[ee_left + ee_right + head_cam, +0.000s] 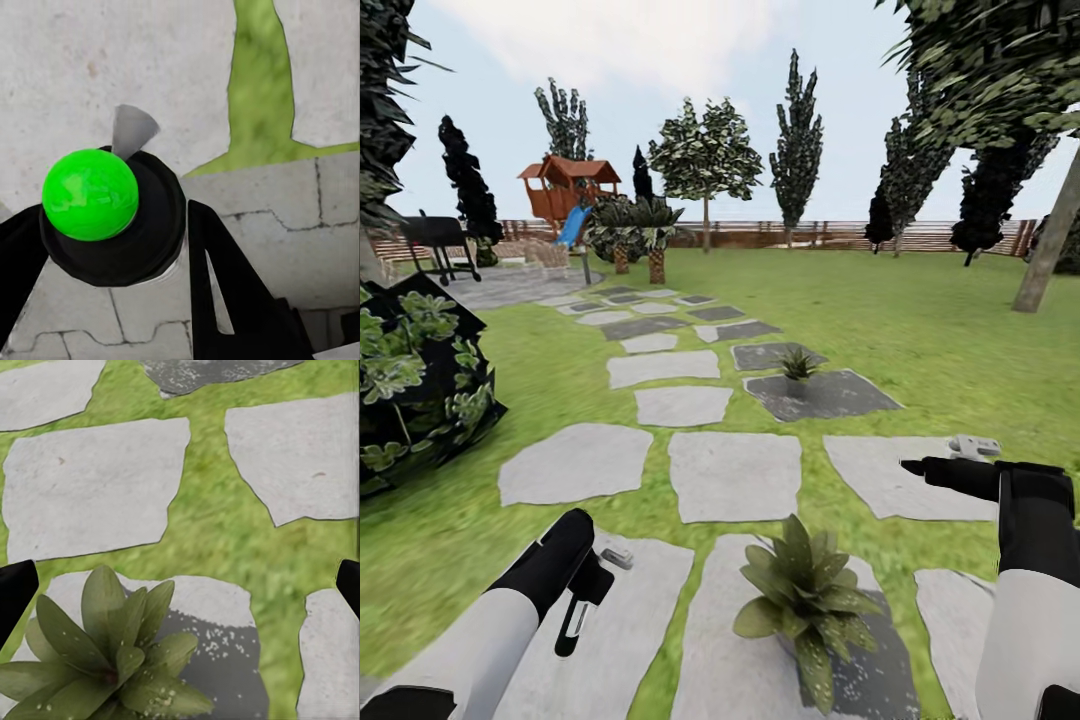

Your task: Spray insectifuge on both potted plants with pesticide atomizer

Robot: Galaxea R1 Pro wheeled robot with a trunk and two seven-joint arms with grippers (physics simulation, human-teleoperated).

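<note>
1. head view puts the left gripper (pixel 582 590) low at the near left. it is clamped on the pesticide atomizer (pixel 570 630), whose body does not show in this view.
2. left wrist view looks down the bottle's end: its dark round body (pixel 112 225) sits between the two black fingers (pixel 225 292), and a grey nozzle piece sticks out on the far side.
3. the near potted plant (pixel 805 590) lies just right of the held atomizer, close by, so the left arm is the one to serve it.
4. the far potted plant (pixel 797 362) stands well ahead and a little right, on a dark slab (pixel 840 395).
5. the right gripper (pixel 920 467) hangs spread wide with nothing in it, above the near plant's leaves (pixel 112 660).
6. the near pot is hidden under its leaves. i cannot make out the far pot clearly.
</note>
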